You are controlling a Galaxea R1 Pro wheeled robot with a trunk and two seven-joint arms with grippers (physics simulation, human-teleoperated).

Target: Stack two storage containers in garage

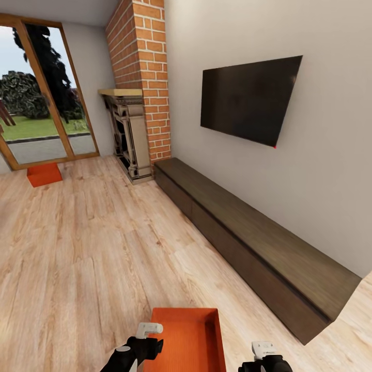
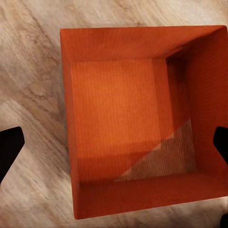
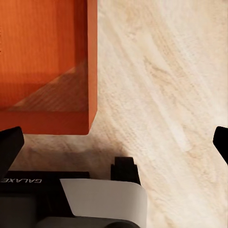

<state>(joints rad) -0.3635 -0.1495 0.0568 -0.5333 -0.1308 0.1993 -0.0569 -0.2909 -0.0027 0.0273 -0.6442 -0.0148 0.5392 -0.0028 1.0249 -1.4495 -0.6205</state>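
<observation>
- One orange-red storage container [image 1: 188, 338] sits on the light wood plank floor [image 1: 93, 248] of the living room, directly in front of the robot, open top up, nothing inside.
- The second storage container [image 1: 44, 174] rests on the same floor, well apart, near the wood-framed glass door [image 1: 46, 103].
- The left gripper [image 1: 147, 336] hangs at the near container's left rim; in the left wrist view its dark fingers [image 2: 9, 147] sit at both picture edges, spread wide, with the bin [image 2: 137, 118] between them and gripping nothing.
- The right gripper [image 1: 264, 354] hovers over bare planks just beside the near container's right side; the right wrist view shows its fingertips [image 3: 9, 145] likewise far apart, holding nothing, the bin's corner [image 3: 52, 71] off to one side.
- A red brick fireplace [image 1: 142, 82] stands in the corner, a black TV [image 1: 248, 98] hangs on the pale wall, and a long dark-brown cabinet [image 1: 258, 243] runs below it.
</observation>
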